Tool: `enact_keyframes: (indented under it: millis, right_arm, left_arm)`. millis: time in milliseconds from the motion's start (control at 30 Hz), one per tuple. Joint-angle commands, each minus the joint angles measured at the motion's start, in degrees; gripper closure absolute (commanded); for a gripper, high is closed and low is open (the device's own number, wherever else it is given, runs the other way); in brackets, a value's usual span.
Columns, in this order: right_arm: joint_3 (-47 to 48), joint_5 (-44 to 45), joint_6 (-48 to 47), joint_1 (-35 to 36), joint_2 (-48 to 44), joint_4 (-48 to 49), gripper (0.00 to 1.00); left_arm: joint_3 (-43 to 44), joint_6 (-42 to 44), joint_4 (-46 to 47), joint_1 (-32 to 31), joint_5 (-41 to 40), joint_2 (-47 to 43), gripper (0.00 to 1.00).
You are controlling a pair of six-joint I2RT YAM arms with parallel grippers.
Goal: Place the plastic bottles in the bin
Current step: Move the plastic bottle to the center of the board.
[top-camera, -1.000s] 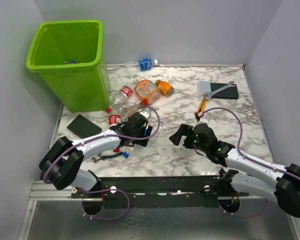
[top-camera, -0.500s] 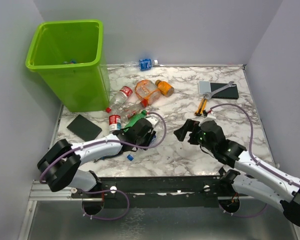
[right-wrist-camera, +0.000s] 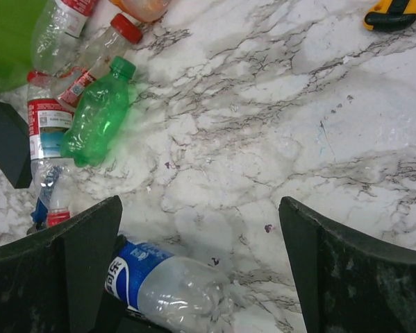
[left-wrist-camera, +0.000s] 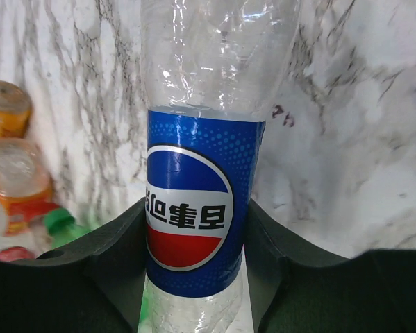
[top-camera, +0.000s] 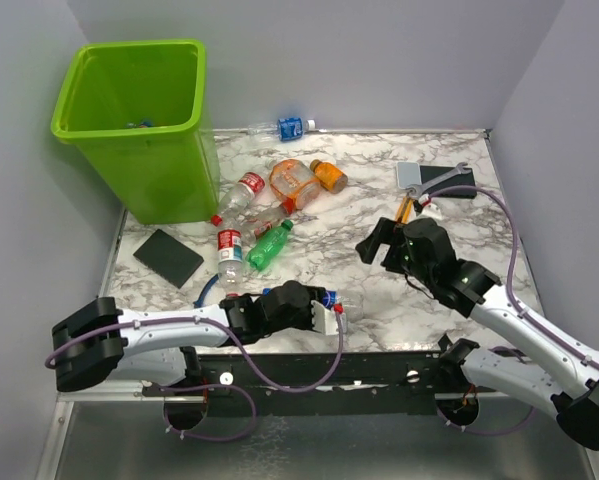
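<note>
The left gripper [left-wrist-camera: 196, 223] clamps a clear blue-labelled bottle [right-wrist-camera: 173, 284] around its label, near the table's [top-camera: 369, 195] front edge; the bottle's long axis runs left-right, free end rightward. The right gripper [right-wrist-camera: 201, 236] hovers wide open, empty. The green bin [top-camera: 164, 170] stands upright far left, with small items inside, too dim to identify

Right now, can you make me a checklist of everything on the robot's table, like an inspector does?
Surface: marble table, white and grey.
Job's things: green bin at the far left; green bottle and others lie loose beside it; blue-label bottle is held above the table near the front edge.
Clutter: black pad, yellow-handled tool, wrench.
Grippers: left gripper shut on the blue-label bottle; right gripper open, empty.
Cables: purple cable loops along each arm.
Surroundings: grey walls, nothing else seen.
</note>
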Motion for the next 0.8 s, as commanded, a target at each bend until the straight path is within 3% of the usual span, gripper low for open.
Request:
enact_keyframes:
  millis: [0, 167, 233, 367, 467, 767]
  right_arm:
    - [-2.3, -1.8, -0.8, -0.1, -1.6, -2.7, 0.01]
    - [-5.1, -3.3, -0.3, 0.0, -4.5, -2.5, 0.01]
    - [-6.6, -4.4, 0.2, 0.0, -5.6, -2.0, 0.01]
    - [-9.3, -6.1, 1.6, -0.1, -7.3, -1.9, 0.01]
    - [-10.8, -6.4, 2.0, 0.0, -8.4, -1.9, 0.01]
    - [-9.8, -5.1, -2.0, -0.1, -8.4, -1.7, 0.01]
  left_arm:
    - [1.2, 24.3, 4.0, -0.2, -4.9, 5.9, 0.48]
    - [3.9, 31.9, 5.7, -0.2, -5.7, 13.2, 0.49]
    - [4.9, 32.2, 6.6, -0.2, -4.8, 15.3, 0.45]
    - [6.0, 31.6, 7.9, -0.1, -2.9, 17.8, 0.28]
    - [6.2, 30.8, 9.3, -0.2, -3.1, 18.1, 0.02]
    - [4.6, 23.0, 13.1, -0.5, -5.9, 8.0, 0.01]
